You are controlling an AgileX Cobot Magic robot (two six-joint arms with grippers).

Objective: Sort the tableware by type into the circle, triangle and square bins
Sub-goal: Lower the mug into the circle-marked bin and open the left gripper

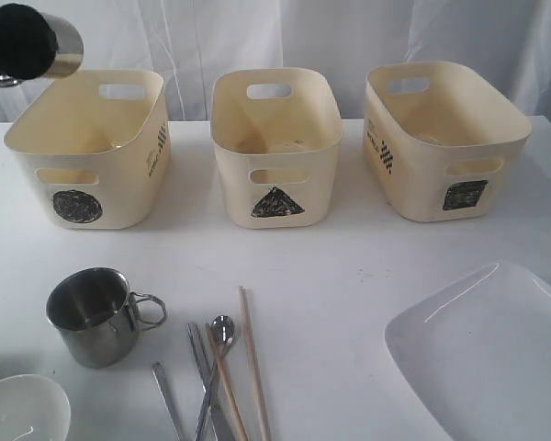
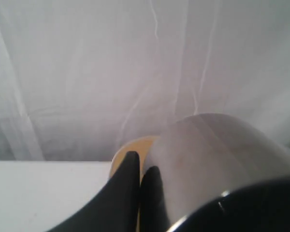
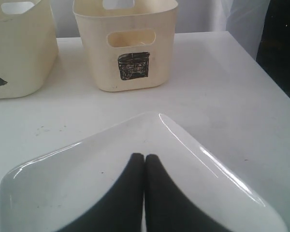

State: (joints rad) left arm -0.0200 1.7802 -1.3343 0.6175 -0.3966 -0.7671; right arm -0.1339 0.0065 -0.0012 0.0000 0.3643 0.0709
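At the upper left of the exterior view a steel mug [image 1: 62, 46] is pinched by the left pincer [image 2: 141, 163] above the upper left corner of the circle bin [image 1: 87, 152]; by which part cannot be told. If released there, the rim could be struck and the mug thrown behind the bin. Only a cream sliver of that bin is shown by the left wrist view. The right pincer [image 3: 144, 158], pressed together over the white plate [image 3: 63, 183], is shown by its wrist view alone.
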